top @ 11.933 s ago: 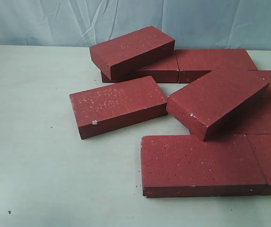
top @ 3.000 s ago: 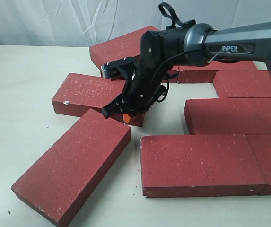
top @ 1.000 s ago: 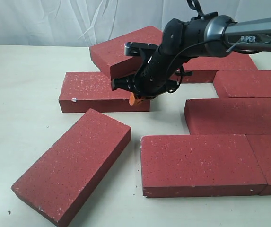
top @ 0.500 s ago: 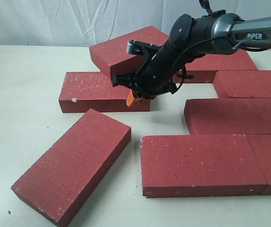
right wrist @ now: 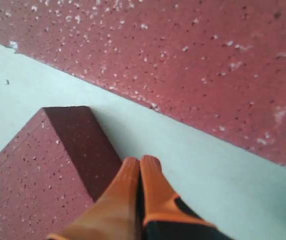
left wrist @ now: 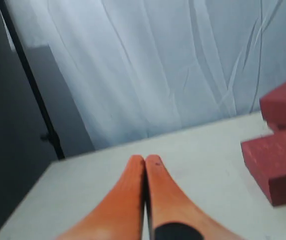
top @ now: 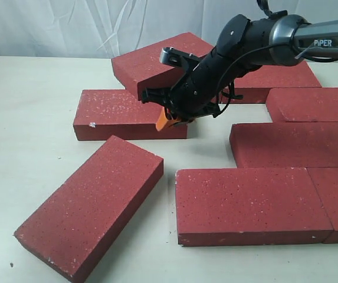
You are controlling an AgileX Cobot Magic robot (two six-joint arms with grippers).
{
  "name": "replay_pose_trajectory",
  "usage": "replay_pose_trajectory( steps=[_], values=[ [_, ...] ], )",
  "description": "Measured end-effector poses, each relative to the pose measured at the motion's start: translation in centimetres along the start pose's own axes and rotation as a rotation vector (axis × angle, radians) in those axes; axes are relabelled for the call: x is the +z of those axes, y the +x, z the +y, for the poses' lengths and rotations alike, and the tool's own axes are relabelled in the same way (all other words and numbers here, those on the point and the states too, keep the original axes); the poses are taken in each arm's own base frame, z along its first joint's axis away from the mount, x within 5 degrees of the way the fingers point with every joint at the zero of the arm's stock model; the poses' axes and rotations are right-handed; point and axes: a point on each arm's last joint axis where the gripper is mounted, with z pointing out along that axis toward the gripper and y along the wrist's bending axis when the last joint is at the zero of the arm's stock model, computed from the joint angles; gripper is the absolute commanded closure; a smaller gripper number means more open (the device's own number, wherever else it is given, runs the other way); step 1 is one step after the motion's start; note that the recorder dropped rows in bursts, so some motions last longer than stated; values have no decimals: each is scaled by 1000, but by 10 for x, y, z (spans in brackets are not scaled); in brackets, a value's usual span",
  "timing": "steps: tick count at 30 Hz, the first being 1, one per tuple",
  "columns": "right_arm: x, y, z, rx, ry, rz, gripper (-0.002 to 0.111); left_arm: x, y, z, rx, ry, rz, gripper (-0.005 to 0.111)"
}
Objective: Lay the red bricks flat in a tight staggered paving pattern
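Here the right gripper (top: 163, 121), jaws closed and empty, had drawn back from the straightened brick (top: 121, 113); the slanted brick (top: 92, 203) awaited placing. The left gripper (left wrist: 143, 167) was likewise closed.

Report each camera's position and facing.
Exterior: off the arms, looking down over the table toward the curtain; right arm and right claw show.
Left wrist: left arm, facing over the shut left claw toward the curtain.
Right wrist: right arm, looking down past the shut right claw at the chipped brick.
Shared: exterior and right wrist both show that brick.
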Motion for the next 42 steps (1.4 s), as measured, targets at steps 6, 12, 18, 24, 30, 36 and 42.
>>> replay_pose_trajectory(
  steps=[6, 12, 18, 24, 30, 36, 42],
  values=[
    [-10, -3, -3, -2, 6, -15, 109, -3, -23, 1, 10, -7, -257, 107],
    [-11, -3, -2, -4, 7, -22, 109, -4, -27, 1, 10, -8, -299, 107],
    [-11, -4, -3, -9, 13, -25, 109, -5, -31, 1, 12, -9, -342, 107],
    [-11, -4, -4, -20, 26, -25, 109, -5, -31, 1, 16, -9, -349, 107],
    [-11, -4, -4, -24, 28, -28, 109, -5, -31, 1, 10, -10, -349, 107],
    [-11, -2, -4, -24, 23, -10, 109, -4, -26, 5, -160, -30, -260, 107],
    [-11, -2, -4, -25, 23, -4, 109, -4, -45, 10, -185, -12, -122, 107]
  ],
)
